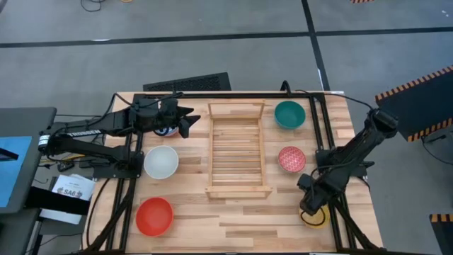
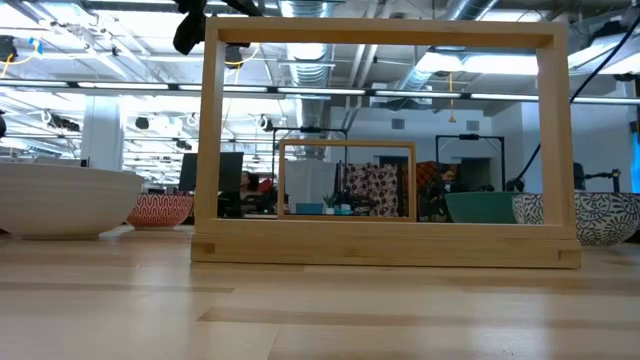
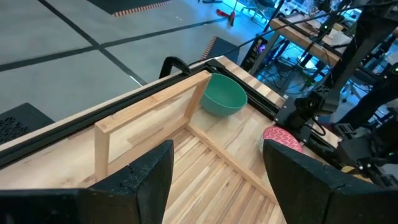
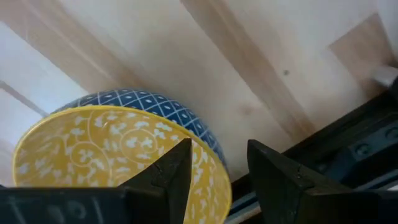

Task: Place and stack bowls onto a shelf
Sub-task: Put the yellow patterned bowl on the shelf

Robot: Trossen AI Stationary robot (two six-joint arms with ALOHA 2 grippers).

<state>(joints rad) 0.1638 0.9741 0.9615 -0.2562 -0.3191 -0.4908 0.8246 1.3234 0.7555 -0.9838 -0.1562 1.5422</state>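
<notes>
Your right gripper (image 4: 214,171) straddles the yellow bowl's (image 4: 112,155) rim at the table's near right corner, jaws apart (not clamped). Left gripper (image 3: 214,177) gapes beside the empty shelf (image 1: 238,152). Risk: a thin rim pinch could tip the bowl.

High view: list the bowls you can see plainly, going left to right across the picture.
Red bowl → white bowl → teal green bowl and pink speckled bowl, nearly level with each other → yellow bowl, mostly hidden under the right pincer.
</notes>
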